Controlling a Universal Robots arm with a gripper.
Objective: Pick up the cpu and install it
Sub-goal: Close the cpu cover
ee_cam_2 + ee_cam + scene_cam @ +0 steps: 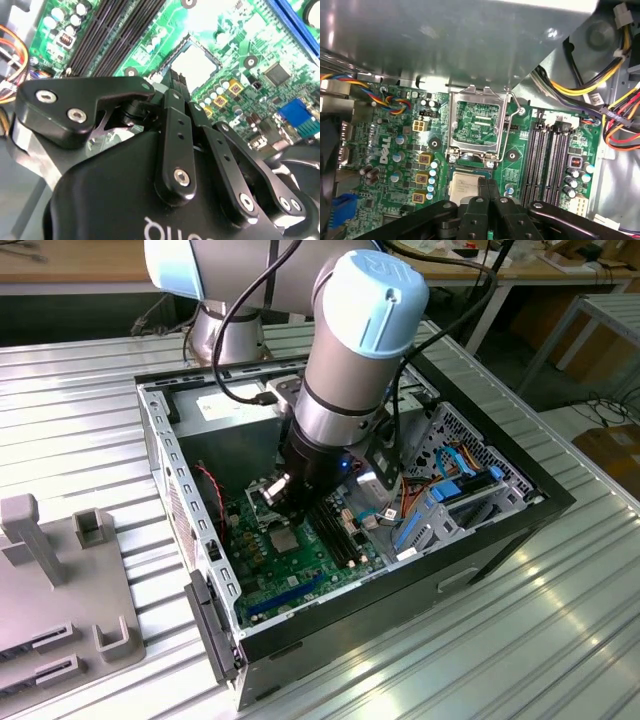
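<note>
cpu (461, 187) sits right beside the raised socket frame (479, 125). we reckon it's light, stiff, fragile, so pinch opposite edges. gripper (487, 184) looks closed, empty.

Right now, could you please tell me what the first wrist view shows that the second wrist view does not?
First wrist view, not the second: the hollow silver metal socket frame, standing open, and the big grey box-shaped power supply beyond it.

Second wrist view, not the first: the long blue plastic expansion slot and a small black square chip near it.

In both wrist views: the green motherboard, the black memory slots, the thin silver-grey square cpu lying flat, and the black end effector, its shut fingers partly covering the cpu.
</note>
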